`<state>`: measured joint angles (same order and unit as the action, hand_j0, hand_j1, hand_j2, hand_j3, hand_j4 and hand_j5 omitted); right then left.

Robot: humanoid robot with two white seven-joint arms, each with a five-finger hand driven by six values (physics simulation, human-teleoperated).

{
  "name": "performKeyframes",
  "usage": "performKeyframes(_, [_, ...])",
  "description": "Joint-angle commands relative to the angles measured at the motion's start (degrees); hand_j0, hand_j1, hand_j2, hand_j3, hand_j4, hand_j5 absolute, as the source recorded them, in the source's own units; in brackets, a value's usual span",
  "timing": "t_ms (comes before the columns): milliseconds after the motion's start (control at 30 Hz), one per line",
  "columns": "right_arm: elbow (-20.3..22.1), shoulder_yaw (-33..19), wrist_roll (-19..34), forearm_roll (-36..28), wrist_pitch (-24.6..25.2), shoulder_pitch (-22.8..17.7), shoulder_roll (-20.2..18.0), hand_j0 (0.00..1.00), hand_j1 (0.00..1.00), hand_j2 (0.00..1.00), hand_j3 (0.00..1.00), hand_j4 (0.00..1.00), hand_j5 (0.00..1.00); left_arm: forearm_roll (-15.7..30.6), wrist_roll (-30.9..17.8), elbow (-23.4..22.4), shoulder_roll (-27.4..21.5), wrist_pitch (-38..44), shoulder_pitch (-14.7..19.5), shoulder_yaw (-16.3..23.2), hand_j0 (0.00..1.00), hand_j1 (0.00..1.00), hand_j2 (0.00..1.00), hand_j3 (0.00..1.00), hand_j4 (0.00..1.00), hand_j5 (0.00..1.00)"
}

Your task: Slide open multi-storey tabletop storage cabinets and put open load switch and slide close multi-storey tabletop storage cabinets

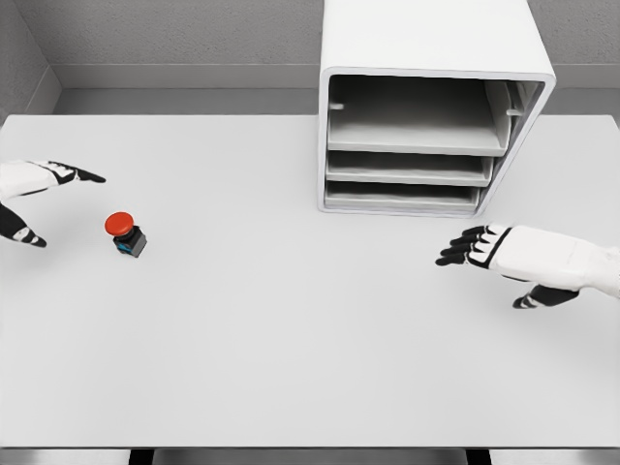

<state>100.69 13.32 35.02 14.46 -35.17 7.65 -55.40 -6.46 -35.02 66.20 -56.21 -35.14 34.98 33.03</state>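
Head view: one switch (126, 233), one cabinet (431, 116) with three trays; switch lies just beside left robot hand (34, 199), well apart from right robot hand (509, 260); both spread, empty.

A pale grey worktop (291, 329) is spreading out beneath and beyond each robot hand, evenly lit and showing no hard shadows. Grey textured walls (184, 34) are rising past its far edge, meeting in a corner at upper left. Along the near edge, dark gaps are showing.
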Motion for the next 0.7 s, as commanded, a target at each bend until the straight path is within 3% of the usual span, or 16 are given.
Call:
performKeyframes(0, [0.12, 1.18, -0.02, -0.22, 0.17, 0.0, 0.11, 1.0, 1.0, 1.0, 1.0, 1.0, 1.0, -1.19, 0.02, -1.77, 1.98, 0.14, 0.0, -0.07, 1.0, 1.0, 1.0, 1.0, 1.0, 1.0])
performKeyframes(100, [0.12, 1.27, -0.02, -0.31, 0.17, 0.09, 0.29, 1.0, 1.0, 1.0, 1.0, 1.0, 1.0, -1.19, 0.02, -2.13, 1.98, 0.14, 0.0, -0.15, 1.0, 1.0, 1.0, 1.0, 1.0, 1.0])
performKeyframes(200, [0.12, 1.27, -0.02, -0.31, 0.17, 4.22, 1.69, 1.0, 1.0, 1.0, 1.0, 1.0, 1.0, -1.28, 0.02, -2.57, 1.98, 0.14, 0.26, -0.15, 1.0, 1.0, 1.0, 1.0, 1.0, 1.0])
performKeyframes(300, [0.12, 2.5, -0.02, -0.57, 0.17, 8.61, 3.1, 1.0, 1.0, 1.0, 1.0, 1.0, 1.0, -5.14, 0.02, -2.57, 4.44, 0.14, 0.97, 0.11, 1.0, 1.0, 1.0, 1.0, 1.0, 1.0])
performKeyframes(500, [0.12, 4.17, -0.02, -1.01, 0.17, 14.32, 5.03, 1.0, 1.0, 1.0, 1.0, 1.0, 1.0, -7.34, 0.02, -2.04, 5.76, 0.14, 1.14, 0.64, 1.0, 1.0, 1.0, 1.0, 1.0, 1.0])
performKeyframes(600, [0.12, 4.17, -0.02, -1.01, 0.17, 14.77, 5.12, 1.0, 1.0, 1.0, 1.0, 1.0, 1.0, -7.43, 0.02, -1.6, 5.85, 0.14, 1.14, 0.9, 1.0, 1.0, 1.0, 1.0, 1.0, 1.0])
performKeyframes(667, [0.12, 4.17, -0.02, -1.01, 0.17, 15.55, 5.47, 1.0, 1.0, 1.0, 1.0, 1.0, 1.0, -7.43, 0.02, 0.51, 6.03, 0.14, 1.23, 3.27, 1.0, 1.0, 1.0, 1.0, 1.0, 1.0])
